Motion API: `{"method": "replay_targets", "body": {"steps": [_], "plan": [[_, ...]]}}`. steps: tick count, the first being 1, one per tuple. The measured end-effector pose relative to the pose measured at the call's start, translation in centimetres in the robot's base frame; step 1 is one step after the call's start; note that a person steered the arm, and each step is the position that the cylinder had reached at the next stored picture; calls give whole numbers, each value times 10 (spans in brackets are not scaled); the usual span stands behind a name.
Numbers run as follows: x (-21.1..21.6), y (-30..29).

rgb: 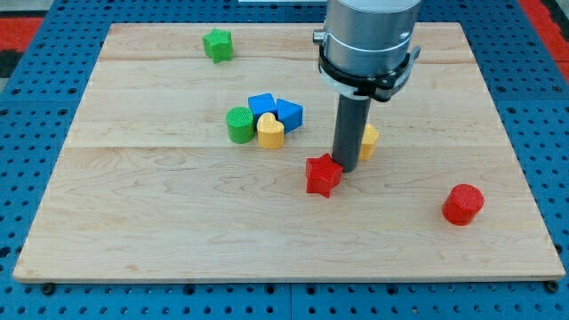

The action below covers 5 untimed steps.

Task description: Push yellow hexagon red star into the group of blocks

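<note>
- Robotics lab bench, by the look of it.
- Pale wooden board (178,222) lies on a blue perforated base (27,107) w/ a regular hole grid, lab-fixture style.
- Grey industrial robot arm (369,36) hangs over the board.
- Small coloured plastic blocks, e.g. red cylinder (463,204), sit on the wood.

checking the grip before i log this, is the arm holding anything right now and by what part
Nothing is held: the arm ends in a plain rod. My tip stands on the board between the red star and the yellow hexagon, which it partly hides.
</note>
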<state>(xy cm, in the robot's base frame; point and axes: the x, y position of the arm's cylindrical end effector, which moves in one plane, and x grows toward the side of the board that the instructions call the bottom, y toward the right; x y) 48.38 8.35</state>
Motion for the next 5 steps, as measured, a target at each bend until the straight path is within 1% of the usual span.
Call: {"method": "replay_targets", "body": {"steps": [1,2,3,4,5], "plan": [[15,45],[-5,56],[-33,58],[-34,53],[-34,20]]}}
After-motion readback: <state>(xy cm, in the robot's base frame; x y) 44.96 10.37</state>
